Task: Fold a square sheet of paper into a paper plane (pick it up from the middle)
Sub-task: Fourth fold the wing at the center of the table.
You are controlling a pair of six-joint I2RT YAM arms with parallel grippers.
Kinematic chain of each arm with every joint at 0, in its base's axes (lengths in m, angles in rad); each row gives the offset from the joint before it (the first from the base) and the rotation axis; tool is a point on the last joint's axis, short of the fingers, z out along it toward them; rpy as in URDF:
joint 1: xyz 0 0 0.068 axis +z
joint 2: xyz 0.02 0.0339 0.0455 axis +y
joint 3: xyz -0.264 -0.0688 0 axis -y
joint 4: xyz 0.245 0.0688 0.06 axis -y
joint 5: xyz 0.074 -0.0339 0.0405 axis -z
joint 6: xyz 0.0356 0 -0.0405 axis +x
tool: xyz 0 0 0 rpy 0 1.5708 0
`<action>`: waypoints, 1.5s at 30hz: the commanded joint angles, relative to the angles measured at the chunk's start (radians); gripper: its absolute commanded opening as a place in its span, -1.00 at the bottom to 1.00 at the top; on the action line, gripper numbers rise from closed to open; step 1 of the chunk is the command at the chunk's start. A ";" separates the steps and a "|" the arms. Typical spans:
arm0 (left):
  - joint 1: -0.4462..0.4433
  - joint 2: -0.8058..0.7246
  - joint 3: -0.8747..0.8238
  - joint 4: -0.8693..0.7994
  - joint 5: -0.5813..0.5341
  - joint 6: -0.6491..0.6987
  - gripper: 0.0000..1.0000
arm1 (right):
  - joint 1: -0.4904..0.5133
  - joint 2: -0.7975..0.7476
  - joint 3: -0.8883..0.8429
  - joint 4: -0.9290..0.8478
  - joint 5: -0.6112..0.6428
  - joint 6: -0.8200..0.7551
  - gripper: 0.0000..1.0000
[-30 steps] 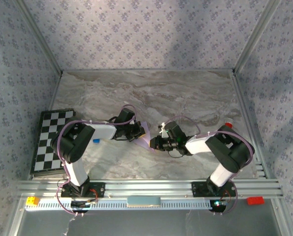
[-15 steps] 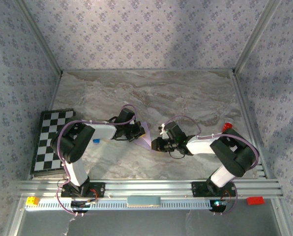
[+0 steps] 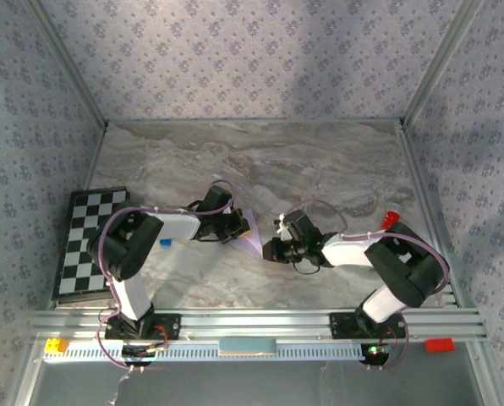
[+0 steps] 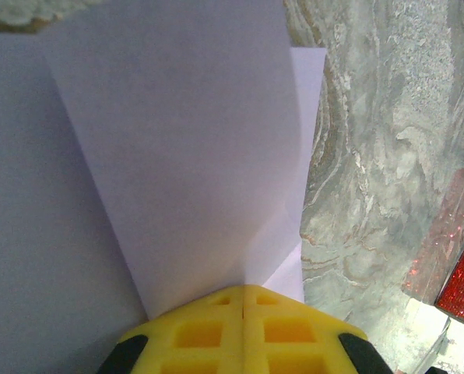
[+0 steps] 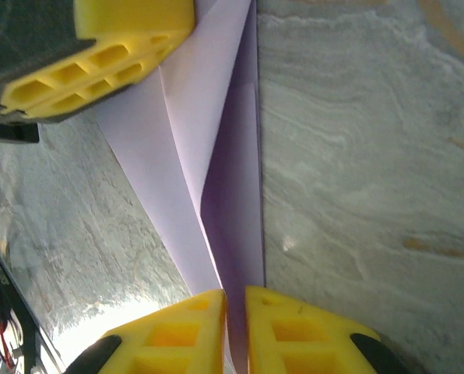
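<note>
**Sheet of paper (image 3: 252, 239) pinched from one side**

The lilac sheet of paper lies mid-desk, a touch toward 6 o'clock from the centre of the marble desk (image 3: 320, 161), and it is creased into overlapping panels. The left end effector (image 3: 238, 227) holds it from 10 o'clock, yellow pads clamped tight on the paper. The right end effector (image 3: 271, 249) is at 4 o'clock, fingers part open around the folded edge. Out at 9 o'clock sits the chequered board (image 3: 87, 241), with a small blue cube (image 3: 165, 243) near its edge.

Bare table (image 3: 320, 161) at back, chequered board (image 3: 87, 241) left, paper (image 3: 252, 239) blocking the middle
</note>
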 commanded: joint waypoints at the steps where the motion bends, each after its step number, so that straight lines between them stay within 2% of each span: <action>1: -0.003 0.027 0.001 -0.066 -0.035 0.018 -1.00 | -0.006 -0.026 -0.029 -0.108 -0.009 -0.027 -0.69; 9: -0.002 0.030 -0.001 -0.061 -0.033 0.016 -1.00 | -0.007 0.010 -0.042 -0.092 -0.027 -0.024 -0.86; 18: -0.003 0.028 -0.003 -0.066 -0.035 0.017 -1.00 | -0.004 -0.040 -0.038 -0.116 -0.045 -0.029 -0.82; 24: -0.002 0.028 -0.003 -0.069 -0.037 0.017 -1.00 | -0.002 -0.032 -0.040 -0.142 -0.055 -0.051 -0.89; 45: -0.003 0.030 -0.003 -0.076 -0.043 0.017 -1.00 | -0.002 -0.050 -0.050 -0.199 -0.049 -0.079 -0.74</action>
